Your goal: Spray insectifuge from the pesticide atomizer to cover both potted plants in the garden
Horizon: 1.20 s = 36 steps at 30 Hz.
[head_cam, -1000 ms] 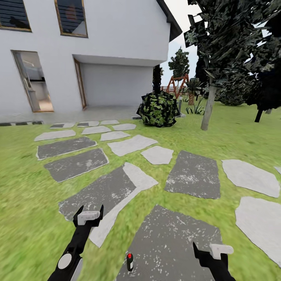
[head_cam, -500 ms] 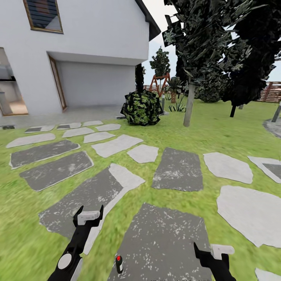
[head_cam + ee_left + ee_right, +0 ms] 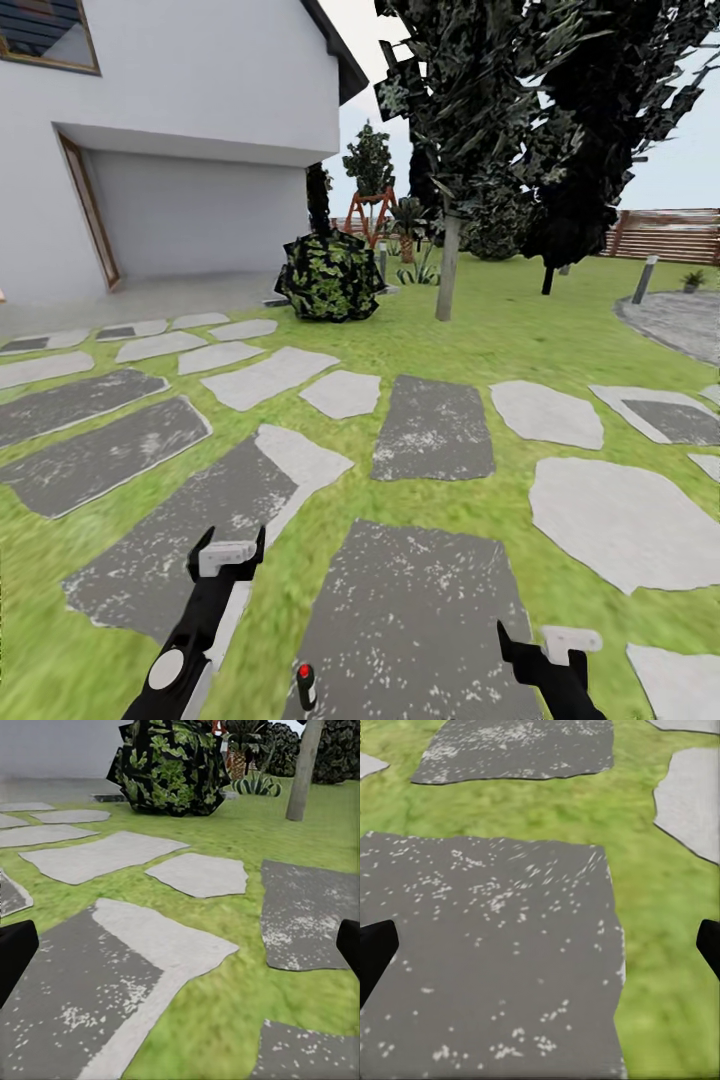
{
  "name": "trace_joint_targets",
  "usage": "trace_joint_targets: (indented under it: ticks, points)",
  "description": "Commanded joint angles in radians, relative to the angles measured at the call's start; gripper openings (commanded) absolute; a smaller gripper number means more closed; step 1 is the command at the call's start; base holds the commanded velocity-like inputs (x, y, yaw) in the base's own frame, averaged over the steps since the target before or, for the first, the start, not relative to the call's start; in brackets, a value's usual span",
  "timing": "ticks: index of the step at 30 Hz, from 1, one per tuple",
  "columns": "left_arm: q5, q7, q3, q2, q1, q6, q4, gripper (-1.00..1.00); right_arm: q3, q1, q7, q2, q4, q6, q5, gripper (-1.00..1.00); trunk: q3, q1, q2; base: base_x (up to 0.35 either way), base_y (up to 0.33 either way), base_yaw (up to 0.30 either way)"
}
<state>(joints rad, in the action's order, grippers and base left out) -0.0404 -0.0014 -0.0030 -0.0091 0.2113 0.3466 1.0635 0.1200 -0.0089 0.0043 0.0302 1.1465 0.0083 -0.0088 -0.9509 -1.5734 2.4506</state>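
From the head camera, the robot is facing a garden lawn (image 3: 560, 330) crossed by grey and pale stepping stones (image 3: 432, 428). A white house (image 3: 180, 110) is standing at the far left, with a dark leafy bush (image 3: 330, 277) sitting on the grass just off its corner. Tall dark trees (image 3: 520, 110) are rising beyond the stones, and a brown slatted fence (image 3: 665, 235) is running along the far right edge of the lawn. A small spiky plant (image 3: 693, 281) is showing near that fence beside a short post; I cannot tell whether it sits in a pot. The left gripper (image 3: 227, 556) is hanging over the near edge of a dark stone, its fingers spread apart with nothing between them. The right gripper (image 3: 545, 650) is hovering low above the grass beside the nearest dark slab (image 3: 410, 620), its fingers likewise parted and empty. A small red-topped part (image 3: 306, 682) is poking up at the bottom edge.

The left wrist camera is looking along the lawn toward the bush (image 3: 169, 765) and a pale tree trunk (image 3: 306, 769), with black fingertips (image 3: 15, 956) at both sides standing wide apart.

The right wrist camera is looking down on a speckled dark slab (image 3: 491, 960) bordered by grass, black fingertips (image 3: 709, 945) set wide at either side.
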Motion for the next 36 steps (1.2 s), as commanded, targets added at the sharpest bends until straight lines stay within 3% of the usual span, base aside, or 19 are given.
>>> trace_joint_targets:
  ticks: [1, 18, 28, 36]
  points:
    - [-0.004, 0.000, 0.000, 0.000, 0.000, 0.003, -0.001, 1.00, 0.000, 0.000, -0.001, 0.000, 0.001, 0.001, -0.001, 1.00, -0.001, 0.000, 0.000, 0.000, 0.306, -0.059]
    - [-0.006, 0.000, -0.002, 0.000, 0.000, 0.003, 0.000, 1.00, 0.000, 0.000, -0.003, 0.000, 0.001, 0.001, 0.000, 1.00, -0.001, 0.000, 0.000, 0.000, 0.291, -0.009]
    - [-0.006, 0.000, -0.002, 0.000, 0.000, 0.003, 0.000, 1.00, 0.000, 0.000, -0.003, -0.001, 0.001, 0.001, 0.005, 1.00, -0.001, 0.000, 0.000, 0.000, 0.026, -0.029]
    - [-0.006, 0.000, -0.002, 0.000, 0.000, 0.003, 0.000, 1.00, 0.000, 0.000, -0.003, 0.000, 0.001, 0.001, 0.006, 1.00, -0.001, 0.000, 0.000, 0.000, 0.000, -0.286]
